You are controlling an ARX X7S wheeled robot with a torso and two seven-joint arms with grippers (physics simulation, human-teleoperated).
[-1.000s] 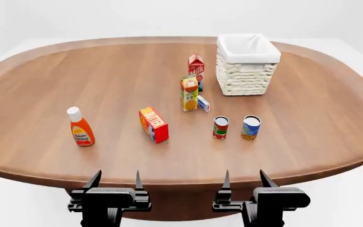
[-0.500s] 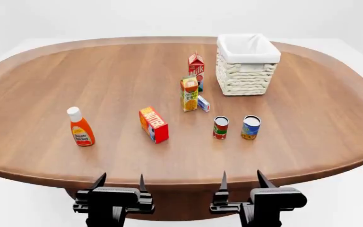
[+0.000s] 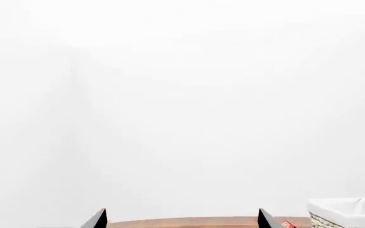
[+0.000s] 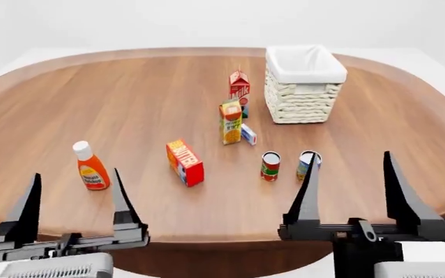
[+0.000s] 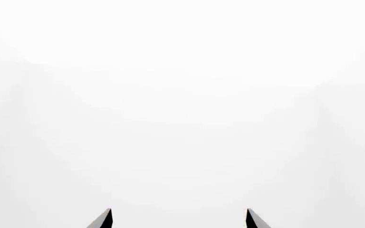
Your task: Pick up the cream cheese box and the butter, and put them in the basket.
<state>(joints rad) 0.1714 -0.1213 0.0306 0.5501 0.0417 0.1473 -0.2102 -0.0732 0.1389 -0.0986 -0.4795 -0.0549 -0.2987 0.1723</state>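
Currently both arms hover at the near edge of a brown oval desk (image 4: 68, 87), and nothing has been picked up yet.

At the head view's 7 o'clock, the left end effector (image 4: 72, 200) shows two dark prongs spread wide apart with only air between them. At 5 o'clock, the right end effector (image 4: 350, 191) is just as wide open and also holds nothing. Both point away from the robot, toward 12 o'clock. The wrist views show little beyond white background and prong tips.

The butter (image 4: 185, 163) sits close to the middle of the desk, a red-orange box standing on a long edge. From the left end effector it lies toward 1 o'clock; from the right, toward 10 o'clock and somewhat farther off. Its long axis runs from 11 o'clock to 5 o'clock, skewed against the prongs, so the wrist would likely need to turn to close across its narrow sides. The left arm looks the nearer one for it.

The cream cheese box (image 4: 248, 134) is small and white-and-blue, just beside the juice carton (image 4: 231, 121) on that carton's right. It lies toward 11 o'clock from the right end effector, past two cans (image 4: 270, 166), so the right arm seems the better placed.

The basket (image 4: 303, 87) stands at the head view's 1 o'clock, apart from both boxes.
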